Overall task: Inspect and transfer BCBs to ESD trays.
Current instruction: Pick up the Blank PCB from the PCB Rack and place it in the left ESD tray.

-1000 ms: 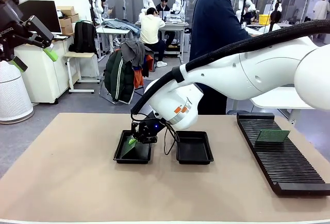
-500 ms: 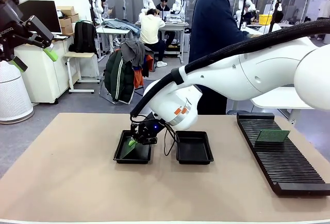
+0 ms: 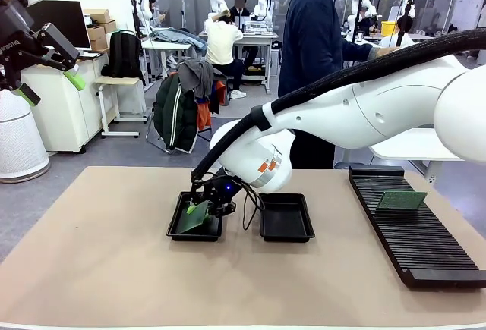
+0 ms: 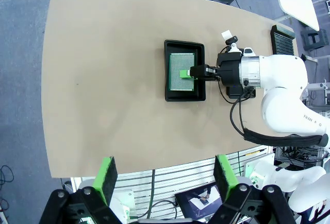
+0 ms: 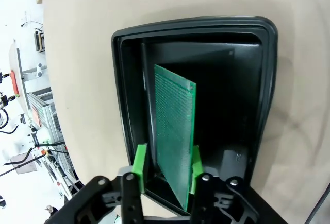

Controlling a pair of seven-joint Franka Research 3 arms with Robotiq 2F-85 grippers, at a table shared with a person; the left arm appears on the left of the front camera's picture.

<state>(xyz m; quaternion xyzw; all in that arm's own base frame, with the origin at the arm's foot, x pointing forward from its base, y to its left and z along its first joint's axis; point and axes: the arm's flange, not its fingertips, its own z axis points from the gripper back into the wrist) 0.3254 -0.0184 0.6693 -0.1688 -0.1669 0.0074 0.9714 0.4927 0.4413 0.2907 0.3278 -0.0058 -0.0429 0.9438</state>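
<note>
R gripper (image 5: 167, 157) hangs low over the ESD tray (image 5: 196, 26), jaws parted w/ the BCB (image 5: 172, 110) between its green pads. There's a dark gap on one side and the other pad looks to touch, so the grip reads as let go, not clamped. The board leans, lower edge down in the tray, upper edge tilted off the floor (from the L wrist cam it looks nearly flat, so the tilt is hard to gauge). Step in hand, I'd judge: releasing a BCB into the tray nearer the robot's left. The second ESD tray (image 3: 286, 216) just beside it sits bare. L gripper (image 4: 166, 177) is up high & well apart, spread wide, holding nothing. The slotted rack (image 3: 414, 239) toward the robot's right carries another BCB (image 3: 401, 199). A person (image 3: 311, 42) stands at the far side. Next move calls for lifting R straight up w/o snagging the board, so it drops flat, then prob. reaching to the rack.
</note>
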